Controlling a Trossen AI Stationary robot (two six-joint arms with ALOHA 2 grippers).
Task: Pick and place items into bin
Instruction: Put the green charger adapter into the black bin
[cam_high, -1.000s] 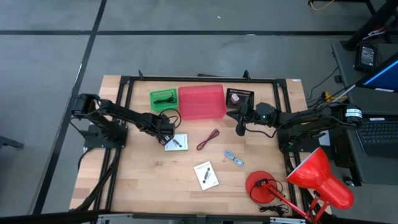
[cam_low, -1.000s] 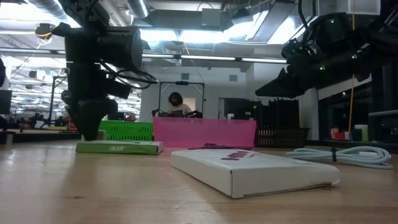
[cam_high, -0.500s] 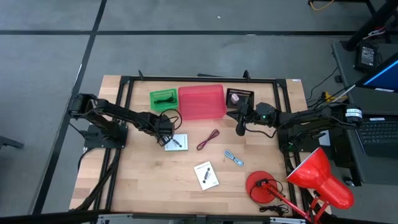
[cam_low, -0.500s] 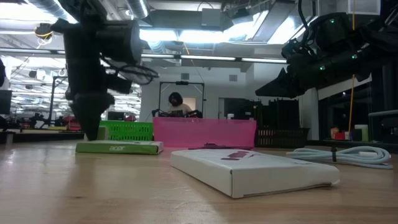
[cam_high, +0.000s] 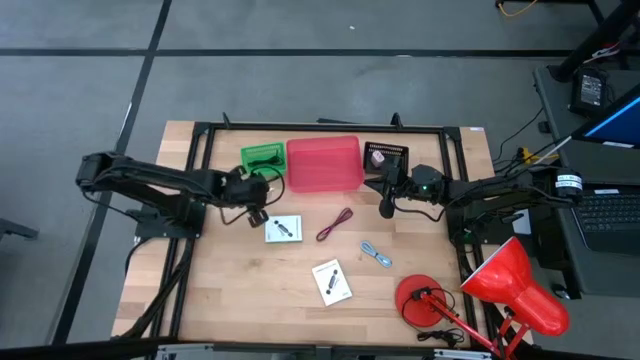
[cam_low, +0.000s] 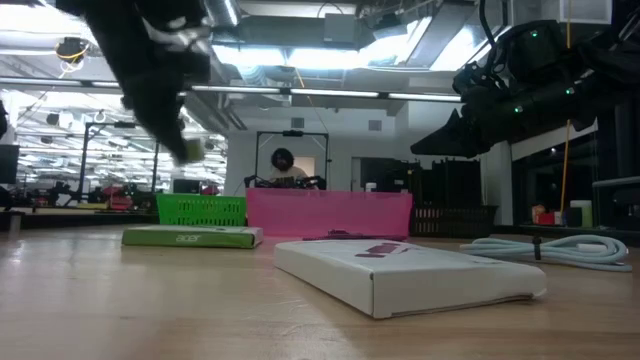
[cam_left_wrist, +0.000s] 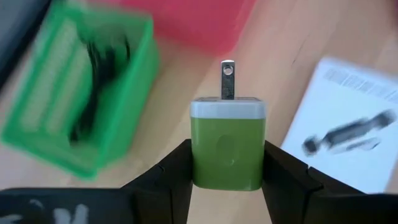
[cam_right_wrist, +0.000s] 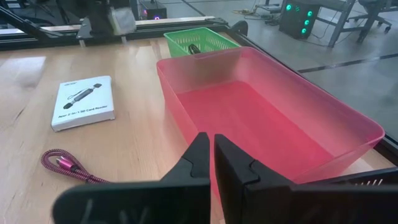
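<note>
Left claw (cam_left_wrist: 227, 180), near the table's left rear, grips a green plug-in charger (cam_left_wrist: 227, 149) by its flat sides, prongs pointing forward, so the body sits squarely between the fingers for carrying. In the high view the left claw (cam_high: 252, 192) hangs just in front of the green basket (cam_high: 262, 157), which stands at the rear edge and already holds a dark cord (cam_left_wrist: 93, 81); the raised hold suggests the charger is bound for one of the bins. Just right of that claw a white boxed item (cam_high: 284, 229) lies flat on the wood, not yet collected. The red bin (cam_high: 325, 163), empty as far as the right wrist view shows, sits at the middle of the rear edge beside the green basket. Forward of it lie a red cord (cam_high: 334, 224), a second white box (cam_high: 331, 282) nearer the front edge, and a pale blue cord (cam_high: 377, 254). A dark basket (cam_high: 386, 156) with a pinkish piece inside stands right of the red bin. Right claw (cam_high: 386, 207), fingers pressed together and empty, waits beside that basket. A red desk lamp (cam_high: 500, 285) occupies the front right corner, clear of the work
</note>
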